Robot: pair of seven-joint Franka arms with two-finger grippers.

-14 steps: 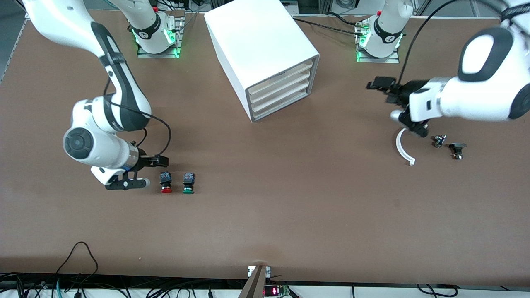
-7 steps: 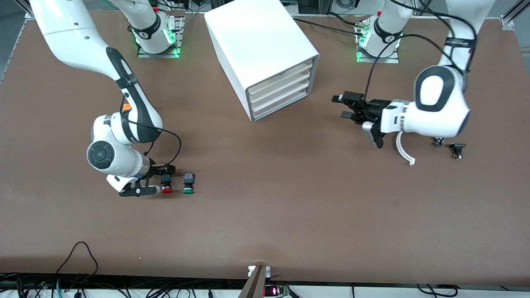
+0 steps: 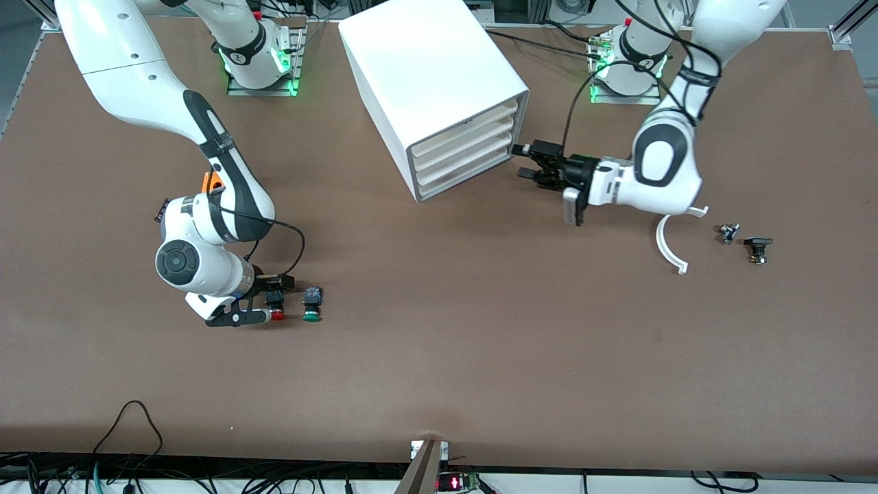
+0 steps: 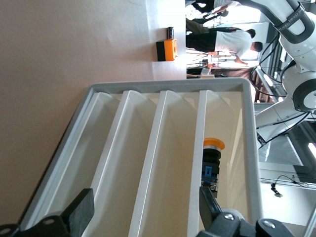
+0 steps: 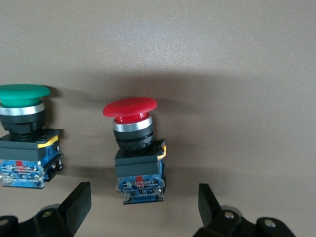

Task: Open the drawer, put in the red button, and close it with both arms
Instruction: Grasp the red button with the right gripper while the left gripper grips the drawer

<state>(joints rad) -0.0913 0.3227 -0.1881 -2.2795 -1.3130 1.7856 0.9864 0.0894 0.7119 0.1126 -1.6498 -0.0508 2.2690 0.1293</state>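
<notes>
In the front view, the red button (image 3: 276, 304) lies at the table's eight o'clock between the open fingers of the right gripper (image 3: 264, 300). The left gripper (image 3: 525, 160), also open, hangs at the closed drawer (image 3: 463, 144). In the left wrist view, square up to the cabinet (image 4: 168, 86) first; in the right wrist view, close on the button's black body, clear of the green button (image 5: 24, 133).

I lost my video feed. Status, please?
Left gripper open at the closed drawer. Right gripper open around red button. Green button beside it.
</notes>
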